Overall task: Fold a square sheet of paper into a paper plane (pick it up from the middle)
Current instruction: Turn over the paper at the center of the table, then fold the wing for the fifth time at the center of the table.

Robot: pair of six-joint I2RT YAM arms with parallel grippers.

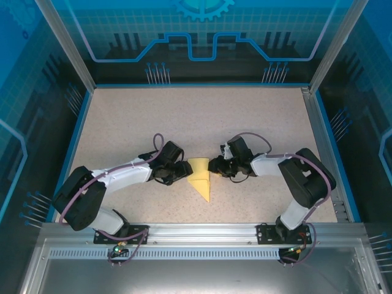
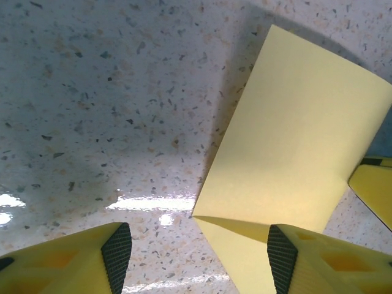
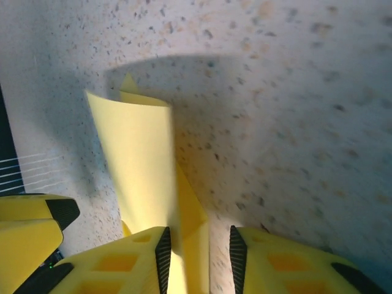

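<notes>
The pale-yellow sheet of paper (image 1: 200,179) lies folded at the table's middle, its point toward the near edge. My left gripper (image 1: 179,171) sits at its left side and my right gripper (image 1: 215,166) at its right. In the left wrist view the left gripper (image 2: 199,248) is open wide. A folded flap of the paper (image 2: 294,141) reaches in by the right fingertip (image 2: 282,254). In the right wrist view the right gripper (image 3: 200,257) has its jaws apart. A raised flap of the paper (image 3: 138,159) stands between them against the left pad (image 3: 163,254), clear of the other pad.
The speckled table (image 1: 202,116) is framed by a blue rim and metal posts. The right gripper's yellow finger (image 2: 375,191) shows at the edge of the left wrist view. The left gripper's fingers (image 3: 30,226) show low left in the right wrist view.
</notes>
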